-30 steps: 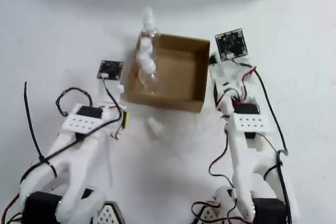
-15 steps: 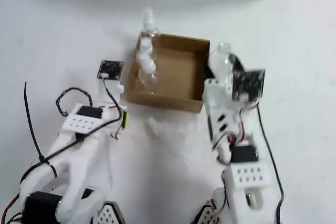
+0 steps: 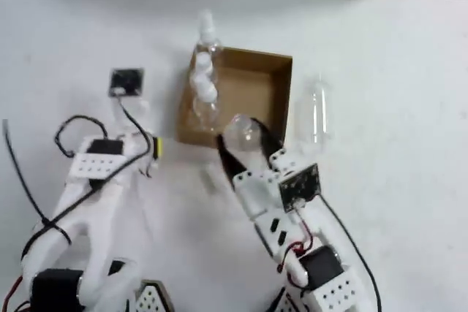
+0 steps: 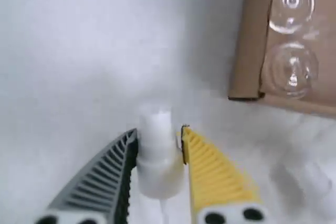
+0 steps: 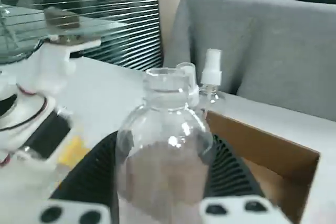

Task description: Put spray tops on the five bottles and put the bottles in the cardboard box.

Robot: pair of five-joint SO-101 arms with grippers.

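Two of the task's pieces are held at once. An uncapped bottle [image 5: 163, 145] is clasped around its body by the right gripper [image 5: 163, 174], with the neck left free beyond the black jaws. In the high view it is seen just beside the near wall of the cardboard box [image 3: 281, 100], toward the middle of the table [image 3: 409, 49]. A spray top [image 4: 157, 171] is pinched at its collar between the grey and yellow jaws of the left gripper [image 4: 157, 136], near the box's near corner on the left arm's side. Whether it rests on the table cannot be told. Capped bottles [image 3: 205, 89] are stood along the box's wall on that side. A second uncapped bottle [image 3: 314, 115] is left on the table just beside the opposite wall, outside the box.

The held bottle is judged to be empty, thin-walled clear plastic: light, smooth and easily dented. A moderate squeeze on the wide part of the body, below the shoulder, is therefore called for, with the mouth kept clear. The spray top is judged small, light and stiff. It is best taken by the collar, so that the nozzle is not pressed and the underside is left open for the neck. Slipping or tilting of the bottle while the top is fitted is the risk to be watched.
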